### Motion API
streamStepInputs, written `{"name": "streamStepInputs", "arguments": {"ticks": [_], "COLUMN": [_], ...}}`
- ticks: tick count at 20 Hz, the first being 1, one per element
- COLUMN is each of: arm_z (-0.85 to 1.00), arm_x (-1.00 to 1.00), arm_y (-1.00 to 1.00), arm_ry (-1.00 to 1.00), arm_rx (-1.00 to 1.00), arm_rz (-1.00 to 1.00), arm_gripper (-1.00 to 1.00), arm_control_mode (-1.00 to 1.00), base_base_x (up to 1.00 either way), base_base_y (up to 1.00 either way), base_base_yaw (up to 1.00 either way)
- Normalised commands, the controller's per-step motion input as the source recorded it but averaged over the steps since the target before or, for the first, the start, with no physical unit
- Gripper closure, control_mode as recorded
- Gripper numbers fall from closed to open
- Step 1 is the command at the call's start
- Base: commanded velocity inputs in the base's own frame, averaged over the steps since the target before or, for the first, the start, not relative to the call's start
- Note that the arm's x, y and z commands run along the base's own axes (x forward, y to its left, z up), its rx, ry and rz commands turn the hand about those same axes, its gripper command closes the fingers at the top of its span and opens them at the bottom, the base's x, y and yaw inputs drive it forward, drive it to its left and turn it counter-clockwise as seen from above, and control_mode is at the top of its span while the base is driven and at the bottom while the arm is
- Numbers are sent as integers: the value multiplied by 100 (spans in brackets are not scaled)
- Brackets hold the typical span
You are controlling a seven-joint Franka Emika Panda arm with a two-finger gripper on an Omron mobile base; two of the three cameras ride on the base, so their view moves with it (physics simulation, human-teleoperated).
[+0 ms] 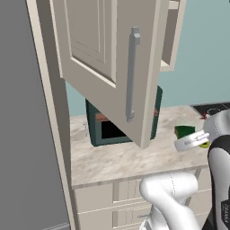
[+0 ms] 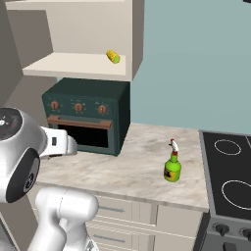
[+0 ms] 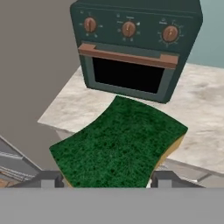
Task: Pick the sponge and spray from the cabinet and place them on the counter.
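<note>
The sponge [image 3: 120, 140], dark green on top with a yellow edge, fills the lower middle of the hand view, and my gripper [image 3: 108, 179] is shut on it, one fingertip at each side. It hangs above the front edge of the counter [image 3: 201, 100], before the oven. In the left base view the sponge [image 1: 184, 131] shows as a small green patch just beyond my wrist. The spray [image 2: 172, 166], red-topped with a yellow-green body, stands upright on the counter [image 2: 132, 166] to the right of the oven. The cabinet [image 2: 73, 66] is open, its door [image 1: 99, 54] swung out.
A dark green oven [image 3: 131, 48] stands on the counter under the cabinet. A small yellow item [image 2: 113, 56] lies on the cabinet shelf. A black cooktop [image 2: 230, 166] borders the counter on the right. The open door's grey handle [image 1: 131, 74] juts out above the counter.
</note>
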Motion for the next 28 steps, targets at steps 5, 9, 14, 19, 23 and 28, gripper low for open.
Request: {"name": "streamStepInputs", "arguments": {"ticks": [5,9,14,19,23,28], "arm_z": [-65,-58,-58,-50,-34,-33], "arm_x": [0,0,0,0,-5,-10], "arm_y": [0,0,0,5,15,25], "arm_ry": [-10,-14,-17,-20,-26,-23], "arm_rx": [0,0,0,0,0,-4], "arm_rz": [5,7,8,5,0,-6], "arm_gripper": [100,100,100,100,100,100], "arm_control_mode": [-100,-100,-100,-100,-100,-100], "base_base_x": [0,0,0,0,0,0], "base_base_y": [0,0,0,0,0,0], "base_base_yaw": [0,0,0,0,0,0]}}
